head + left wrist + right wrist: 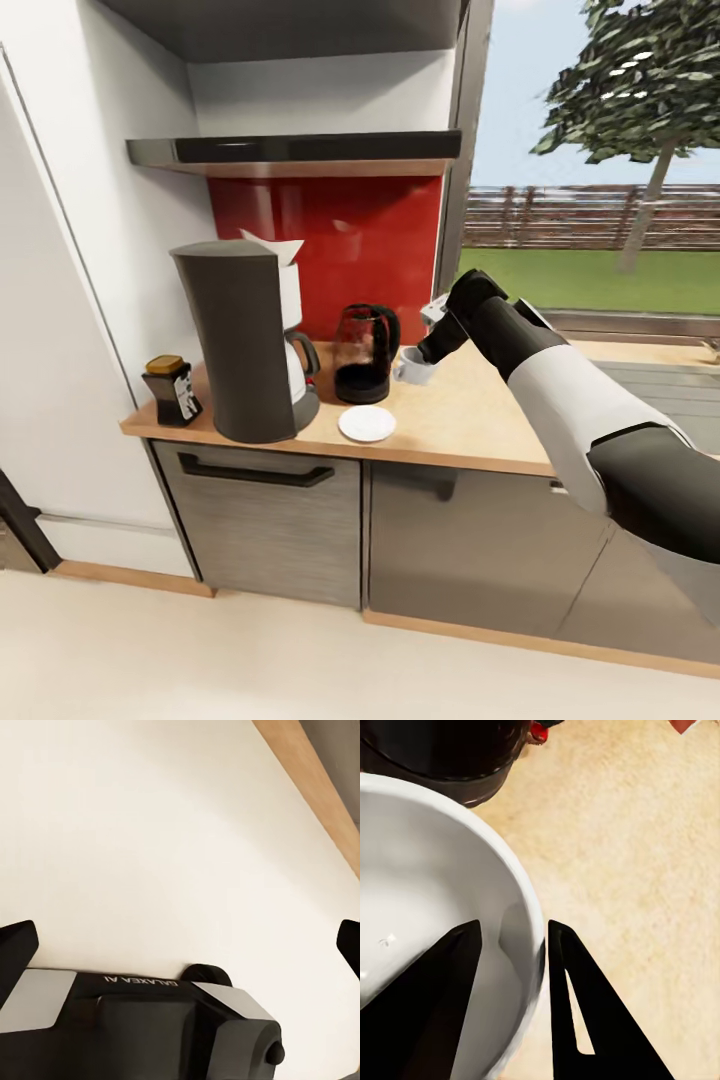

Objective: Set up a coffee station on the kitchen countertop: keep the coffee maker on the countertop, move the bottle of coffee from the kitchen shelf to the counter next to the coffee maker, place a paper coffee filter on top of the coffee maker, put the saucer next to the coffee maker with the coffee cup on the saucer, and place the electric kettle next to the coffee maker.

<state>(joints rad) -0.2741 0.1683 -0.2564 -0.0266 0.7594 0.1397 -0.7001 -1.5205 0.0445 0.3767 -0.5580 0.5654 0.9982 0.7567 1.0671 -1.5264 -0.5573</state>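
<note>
1. Right gripper (pixel 510 997) is closed on the coffee cup (pixel 411 366), pinching the rim: one finger inside the bowl, one outside, wall between them.
2. The cup sits just above or on the countertop (pixel 470 415), I cannot tell which. It is just beside the electric kettle (pixel 364 352) and back from the saucer (pixel 367 423), which lies near the front edge.
3. Handling, my read: the cup is small, light, rigid, glazed and so slippery, and it will chip if dropped. A rim pinch can let it swing or slip, so move slowly and keep it level. Put it down centred on the saucer, which is shallow and may skid when nudged.
4. Left gripper (pixel 180 945): fingertips wide apart with nothing between them, pointing at pale floor.
5. Already staged at the left end of the countertop: coffee maker (pixel 245 340) with the paper coffee filter (pixel 273 246) on top, the kettle to its right, and the bottle of coffee (pixel 172 389) at the left corner.
6. Surface: light wood-grain worktop on grey cabinets.
7. Room: red backsplash, kitchen shelf (pixel 300 150) above, white wall to the left, window onto lawn and a tree to the right.
</note>
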